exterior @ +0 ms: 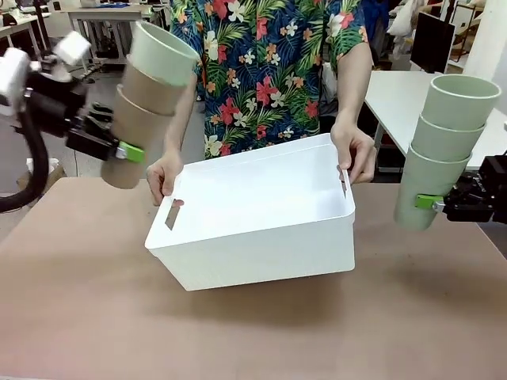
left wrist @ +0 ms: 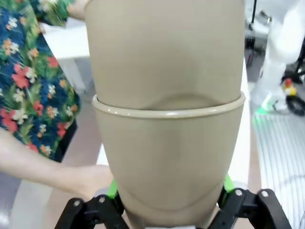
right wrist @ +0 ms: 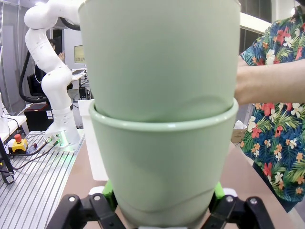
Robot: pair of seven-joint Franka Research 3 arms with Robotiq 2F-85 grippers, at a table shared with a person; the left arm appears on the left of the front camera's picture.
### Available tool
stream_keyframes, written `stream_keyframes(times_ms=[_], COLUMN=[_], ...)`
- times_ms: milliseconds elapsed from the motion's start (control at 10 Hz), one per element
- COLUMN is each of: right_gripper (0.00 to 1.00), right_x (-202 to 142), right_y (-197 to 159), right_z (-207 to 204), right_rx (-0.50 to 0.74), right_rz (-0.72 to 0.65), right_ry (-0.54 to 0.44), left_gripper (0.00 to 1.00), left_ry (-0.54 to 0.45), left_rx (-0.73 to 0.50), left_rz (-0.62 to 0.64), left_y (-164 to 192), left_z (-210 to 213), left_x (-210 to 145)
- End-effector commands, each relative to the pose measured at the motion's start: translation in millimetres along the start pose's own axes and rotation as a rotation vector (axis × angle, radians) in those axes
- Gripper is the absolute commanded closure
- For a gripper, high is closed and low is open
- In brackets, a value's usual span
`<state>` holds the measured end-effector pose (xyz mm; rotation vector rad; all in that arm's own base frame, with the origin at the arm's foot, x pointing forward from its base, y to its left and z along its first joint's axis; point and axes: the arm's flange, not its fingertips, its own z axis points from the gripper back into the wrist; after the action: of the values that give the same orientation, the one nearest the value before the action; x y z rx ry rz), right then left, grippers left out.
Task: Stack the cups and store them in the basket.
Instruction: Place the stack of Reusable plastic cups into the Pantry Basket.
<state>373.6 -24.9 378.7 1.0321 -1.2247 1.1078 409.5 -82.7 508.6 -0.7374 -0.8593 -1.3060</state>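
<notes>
Left gripper (exterior: pixel 123 153) clamped on lowest cup of tilted stack: two tan-brown matte plastic tumblers (exterior: pixel 136 127), pale mint green tumbler (exterior: pixel 162 54) nested on top, held in air left of large white rectangular plastic basket (exterior: pixel 253 253). Right gripper (exterior: pixel 421 203) pinching lowest of three stacked mint tumblers (exterior: pixel 447 146), right of basket. Person's hands (exterior: pixel 165 176) grip basket's short sides, basket tilted over brown table (exterior: pixel 79 309).

You've got two tan-brown cups (exterior: pixel 136 134) capped by a mint one (exterior: pixel 162 54) at nine o'clock, an all-mint stack (exterior: pixel 445 146) at three, white basket (exterior: pixel 261 257) between, floral navy shirt (exterior: pixel 269 63) at twelve.
</notes>
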Motion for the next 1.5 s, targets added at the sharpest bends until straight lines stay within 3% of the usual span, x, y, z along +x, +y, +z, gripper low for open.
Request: stream_keyframes(times_ms=[0, 300, 800, 1400], right_gripper=[0.15, 0.15, 0.15, 0.15], right_x=[3.5, 3.5, 3.5, 3.5], right_y=[0.0, 0.0, 0.0, 0.0], right_z=[0.3, 0.3, 0.3, 0.3], right_rx=[-0.001, -0.001, -0.001, -0.001], right_rz=[0.013, 0.013, 0.013, 0.013], right_ry=[0.000, 0.000, 0.000, 0.000], left_gripper=[0.15, 0.15, 0.15, 0.15], left_ry=[0.140, 0.248, 0.327, 0.457], left_rx=[-0.010, -0.028, 0.012, 0.020], left_rz=[0.006, -0.022, 0.006, 0.038], left_y=[0.3, -7.8, -9.1, -8.8], left_z=[-28.8, -83.5, -145.2, -209.9], left_x=[18.8, 39.4, 57.2, 36.6])
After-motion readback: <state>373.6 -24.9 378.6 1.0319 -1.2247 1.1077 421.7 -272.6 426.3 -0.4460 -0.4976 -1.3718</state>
